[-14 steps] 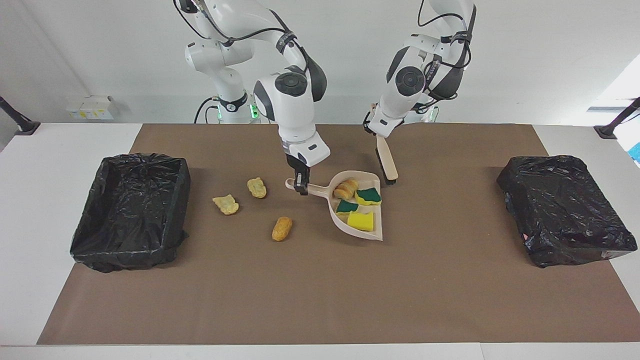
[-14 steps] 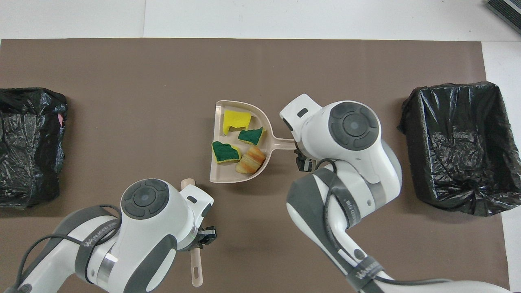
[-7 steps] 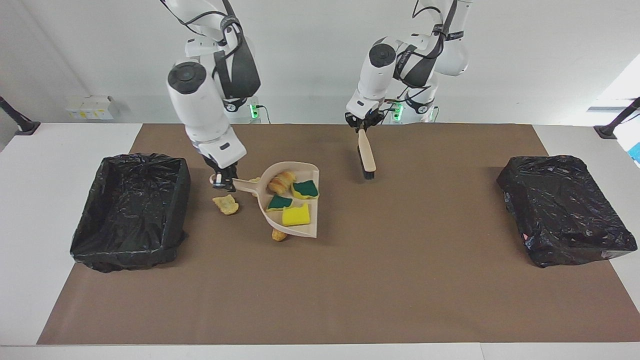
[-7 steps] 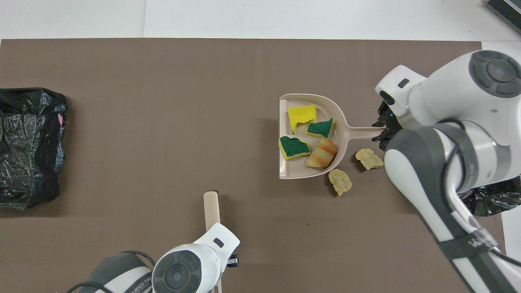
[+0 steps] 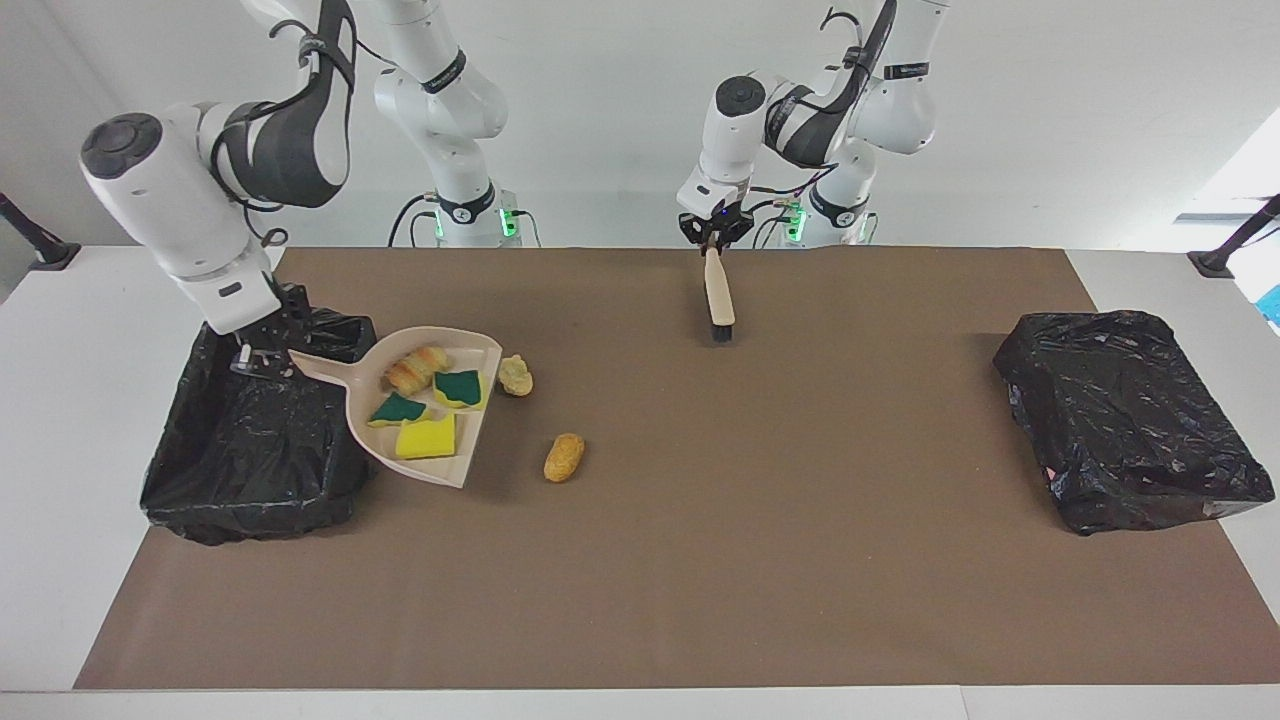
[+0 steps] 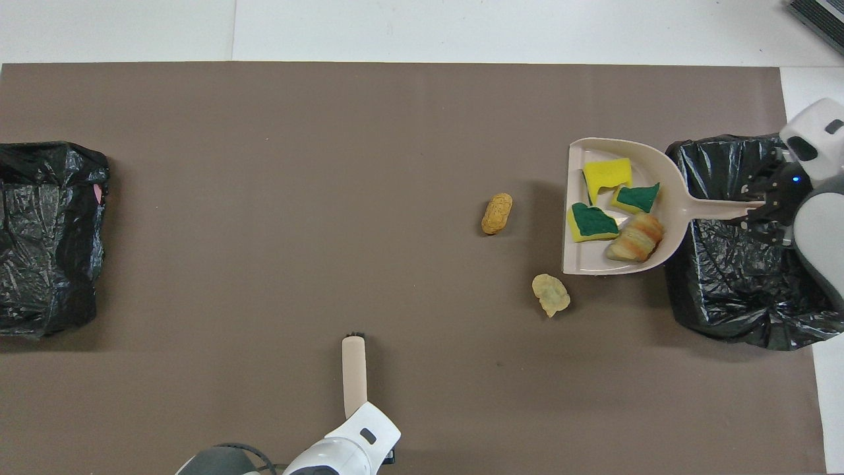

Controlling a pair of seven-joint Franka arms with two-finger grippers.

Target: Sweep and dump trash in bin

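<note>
Black-lined bin (image 5: 255, 425) at my right arm's end of the surface. Beige dustpan (image 5: 425, 405), raised, its handle over the bin; my right pincer (image 5: 262, 360) grips that handle. It carries trash: three yellow sponge chunks (image 5: 427, 437) with green sides and one golden bread lump (image 5: 415, 368). Two tan lumps (image 5: 564, 456) lie on the brown mat beside the pan. My left pincer (image 5: 712, 240) is closed on the brush (image 5: 717, 295).

Dustpan (image 5: 425, 440) raised, partly over bin (image 5: 255, 470) at right arm's end of surface (image 5: 700, 580); four trash pieces (image 5: 425, 400) in pan. Two lumps (image 5: 563, 456) on surface beside pan, toward left arm's end. Brush (image 5: 717, 295) hanging over surface near robots. Second bin (image 5: 1130, 430) at left arm's end.
</note>
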